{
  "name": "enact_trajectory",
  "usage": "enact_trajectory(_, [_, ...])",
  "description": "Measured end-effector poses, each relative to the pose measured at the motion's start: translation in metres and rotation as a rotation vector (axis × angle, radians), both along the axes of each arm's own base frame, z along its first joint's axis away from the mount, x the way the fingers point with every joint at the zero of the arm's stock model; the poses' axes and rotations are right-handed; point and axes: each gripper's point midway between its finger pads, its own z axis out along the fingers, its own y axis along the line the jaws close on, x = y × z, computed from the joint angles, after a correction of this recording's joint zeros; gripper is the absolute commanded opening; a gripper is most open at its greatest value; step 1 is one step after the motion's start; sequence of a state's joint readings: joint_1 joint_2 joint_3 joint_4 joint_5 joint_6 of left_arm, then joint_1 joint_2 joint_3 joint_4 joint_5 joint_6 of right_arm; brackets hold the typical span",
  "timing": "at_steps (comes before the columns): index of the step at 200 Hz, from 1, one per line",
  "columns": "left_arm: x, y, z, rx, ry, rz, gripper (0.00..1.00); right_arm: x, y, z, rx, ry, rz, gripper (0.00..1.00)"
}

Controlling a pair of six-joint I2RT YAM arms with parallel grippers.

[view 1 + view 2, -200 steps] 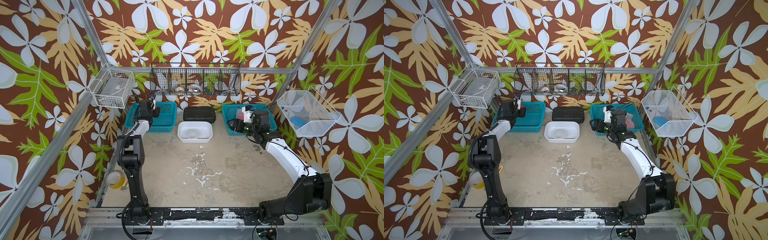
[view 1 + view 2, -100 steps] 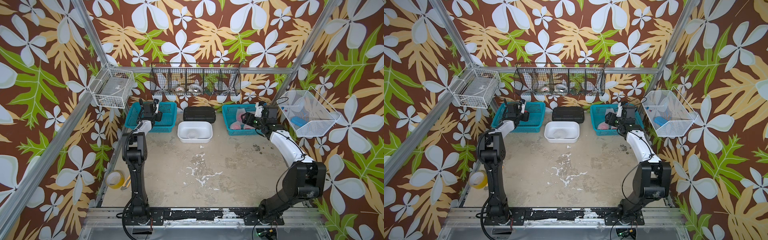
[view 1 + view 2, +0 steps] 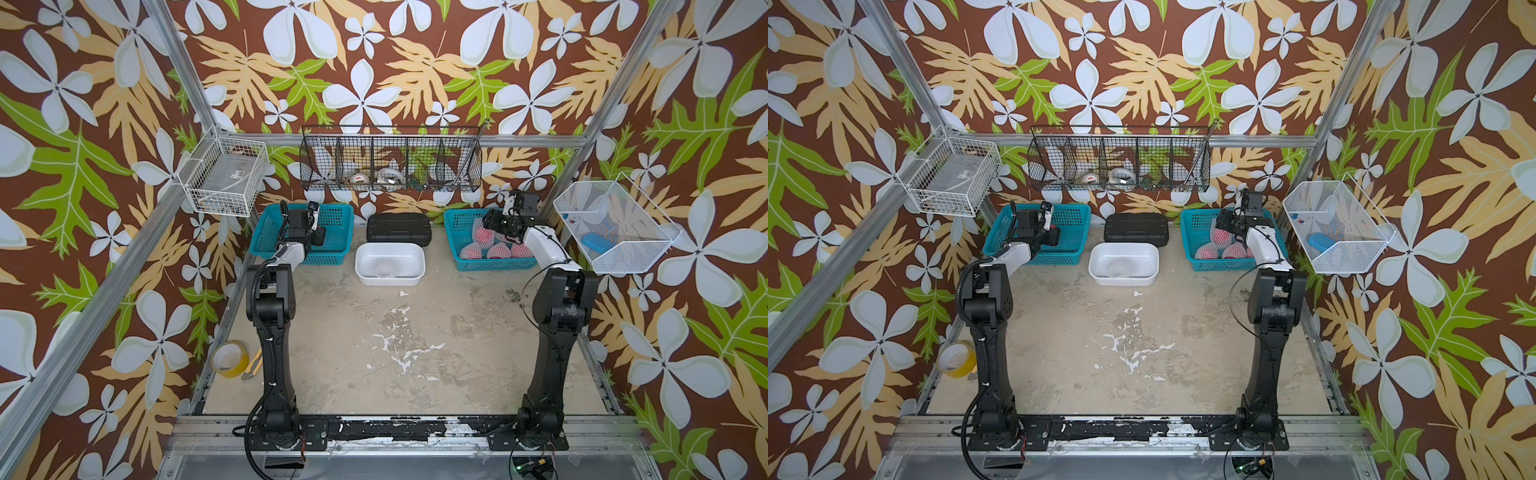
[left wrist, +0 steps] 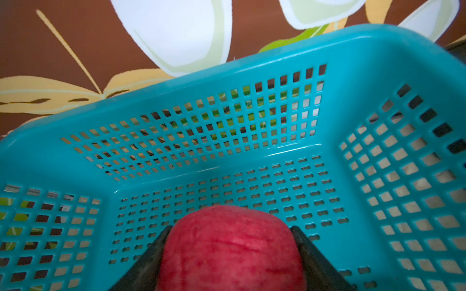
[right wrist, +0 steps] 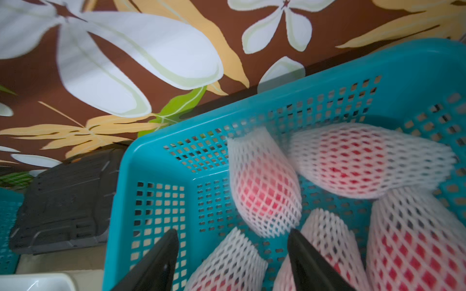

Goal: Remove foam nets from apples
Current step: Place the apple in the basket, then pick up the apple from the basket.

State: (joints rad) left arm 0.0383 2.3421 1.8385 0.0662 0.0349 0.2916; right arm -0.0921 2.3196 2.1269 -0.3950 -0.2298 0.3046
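At the far left of the table, the left gripper (image 4: 230,235) is poised over the left teal basket (image 3: 328,255), jaws clamped on either side of a bare red apple (image 4: 230,257), no mesh on it at all. The basket floor beneath it shows nothing else in the wrist view. Across at the far right, the right gripper (image 5: 232,233) hangs above the right teal basket (image 5: 131,176) with its jaws spread apart and nothing between them. Below it lie the netted apples (image 5: 264,191), five of them showing pink-red through white foam nets (image 5: 403,226), crowded towards the basket's right side; the view is a little blurred. Between the two baskets sits the white tub (image 3: 411,259), with one loose net (image 3: 383,272) lying inside, and a black case (image 3: 400,226) just behind it.
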Motion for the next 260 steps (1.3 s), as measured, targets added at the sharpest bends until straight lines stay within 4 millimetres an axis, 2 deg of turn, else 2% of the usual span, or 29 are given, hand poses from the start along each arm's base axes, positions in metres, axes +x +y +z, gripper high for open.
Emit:
enact_trajectory(13, [0.0,-0.001,0.007,-0.008,-0.01,0.0,0.71,0.011,-0.002,-0.008,-0.013,-0.004,0.008,0.71])
enact_trajectory(23, [0.0,-0.001,0.014,-0.016,-0.021,0.003,0.77,0.017,-0.002,-0.016,-0.019,-0.001,0.014,0.71])
enact_trajectory(27, [-0.001,-0.001,0.018,-0.022,-0.027,0.003,0.8,0.018,-0.002,-0.02,-0.021,0.0,0.017,0.71])
enact_trajectory(36, [-0.003,-0.003,0.027,-0.029,-0.039,-0.002,0.97,0.022,-0.002,-0.026,-0.028,0.002,0.022,0.72])
enact_trajectory(39, [-0.003,-0.003,0.029,-0.032,-0.042,-0.004,0.99,0.023,-0.002,-0.028,-0.032,0.002,0.026,0.72])
enact_trajectory(82, [-0.017,-0.009,0.068,-0.058,-0.093,-0.024,1.0,0.041,-0.004,-0.042,-0.064,-0.016,0.049,0.75])
enact_trajectory(117, [-0.015,-0.009,0.072,-0.049,-0.094,-0.026,1.0,0.042,-0.003,-0.045,-0.071,-0.02,0.065,0.77])
enact_trajectory(135, [-0.022,-0.009,0.075,-0.057,-0.083,-0.02,1.0,0.043,-0.002,-0.045,-0.076,-0.025,0.074,0.78])
enact_trajectory(153, [-0.042,-0.016,0.094,-0.108,-0.098,-0.029,1.0,0.045,0.001,-0.044,-0.087,-0.036,0.096,0.77])
enact_trajectory(177, [-0.076,-0.033,0.149,-0.202,-0.21,-0.065,1.0,0.042,0.003,-0.052,-0.083,-0.021,0.115,0.77])
enact_trajectory(196, [-0.104,-0.055,0.178,-0.277,-0.277,-0.119,1.0,0.04,0.005,-0.062,-0.093,-0.003,0.129,0.79])
enact_trajectory(219, [-0.139,-0.076,0.183,-0.36,-0.291,-0.151,1.0,0.046,0.003,-0.068,-0.13,-0.007,0.114,0.81])
enact_trajectory(228, [-0.155,-0.084,0.184,-0.4,-0.296,-0.168,1.0,0.048,0.003,-0.071,-0.146,-0.012,0.11,0.87])
enact_trajectory(241, [-0.174,-0.094,0.189,-0.454,-0.319,-0.191,1.0,0.052,0.002,-0.073,-0.161,-0.021,0.101,0.88])
enact_trajectory(260, [-0.193,-0.103,0.2,-0.523,-0.361,-0.212,1.0,0.057,-0.001,-0.078,-0.195,-0.026,0.083,0.9])
